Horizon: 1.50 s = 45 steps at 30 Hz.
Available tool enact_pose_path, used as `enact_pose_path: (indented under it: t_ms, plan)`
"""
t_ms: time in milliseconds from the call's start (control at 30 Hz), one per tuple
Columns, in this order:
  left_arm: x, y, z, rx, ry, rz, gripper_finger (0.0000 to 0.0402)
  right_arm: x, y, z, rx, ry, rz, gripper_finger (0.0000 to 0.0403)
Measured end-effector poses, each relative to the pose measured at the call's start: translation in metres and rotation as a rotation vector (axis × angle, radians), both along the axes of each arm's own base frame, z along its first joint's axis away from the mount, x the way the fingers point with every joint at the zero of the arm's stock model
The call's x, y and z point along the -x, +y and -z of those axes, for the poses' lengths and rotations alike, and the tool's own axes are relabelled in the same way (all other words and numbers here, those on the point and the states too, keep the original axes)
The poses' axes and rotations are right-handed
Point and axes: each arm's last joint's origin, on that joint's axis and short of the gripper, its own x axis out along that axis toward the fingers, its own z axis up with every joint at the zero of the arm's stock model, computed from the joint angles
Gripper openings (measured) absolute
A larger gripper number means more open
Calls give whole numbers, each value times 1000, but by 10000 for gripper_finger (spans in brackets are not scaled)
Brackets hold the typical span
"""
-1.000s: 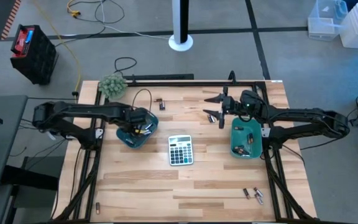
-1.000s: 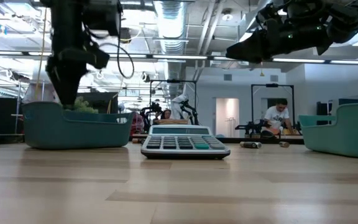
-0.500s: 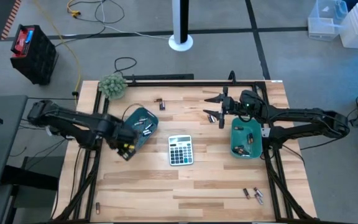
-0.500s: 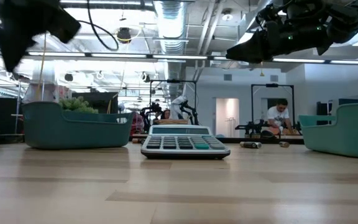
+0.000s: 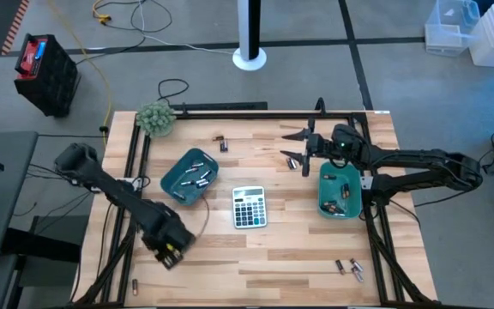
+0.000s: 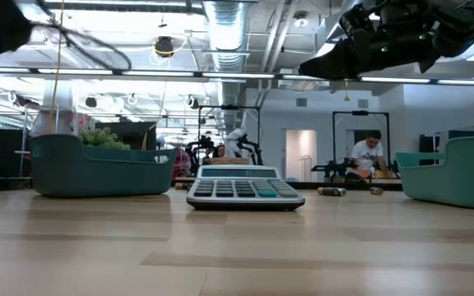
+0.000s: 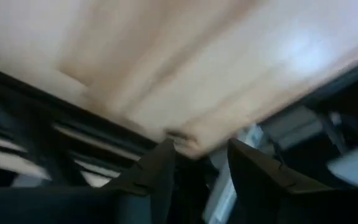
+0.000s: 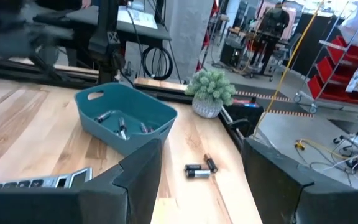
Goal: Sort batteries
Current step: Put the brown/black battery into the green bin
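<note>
We find the batteries (image 5: 195,178) scattered in several places: a handful lie in the left teal tray (image 5: 189,175), which sits on the desk (image 5: 298,249) just left of the grey calculator (image 5: 249,207); more lie in the right teal tray (image 5: 339,194), beside the calculator's other side. Three loose ones rest near the far edge, not far from a small potted plant (image 5: 155,118) at the far left corner, and the right wrist view shows the same three (image 8: 200,167), nearer than that plant (image 8: 211,91) and to the right of the left tray (image 8: 124,116). Another few cells (image 5: 349,268) lie near the front right corner, and one (image 5: 132,282) sits alone at the front left edge. The left hand (image 5: 171,256) hangs over the front left part of the desk, well apart from the left tray; its fingers (image 7: 155,175) stand partly apart with nothing between them. The right hand (image 5: 297,148) waits above the far right of the desk, just beyond the right tray, its fingers (image 8: 140,174) spread wide and holding nothing.
</note>
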Motion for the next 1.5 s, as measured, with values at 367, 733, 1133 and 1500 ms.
enact_pose_path:
  t_ms: [367, 733, 1133, 1500]
  plan:
    - [-30, -46, 71, 122, 209, 80, 224, -2, -1, -15, 38, -85, -2, 237]
    - [-25, -80, 101, 228, 349, 211, 284, -4, -1, -21, 62, -85, -4, 237]
    - [2, -103, 122, 234, 470, 307, 305, -7, 6, -25, 87, -94, -37, 237]
    - [18, -109, 128, 161, 479, 347, 306, -7, 6, -25, 75, -96, -37, 237]
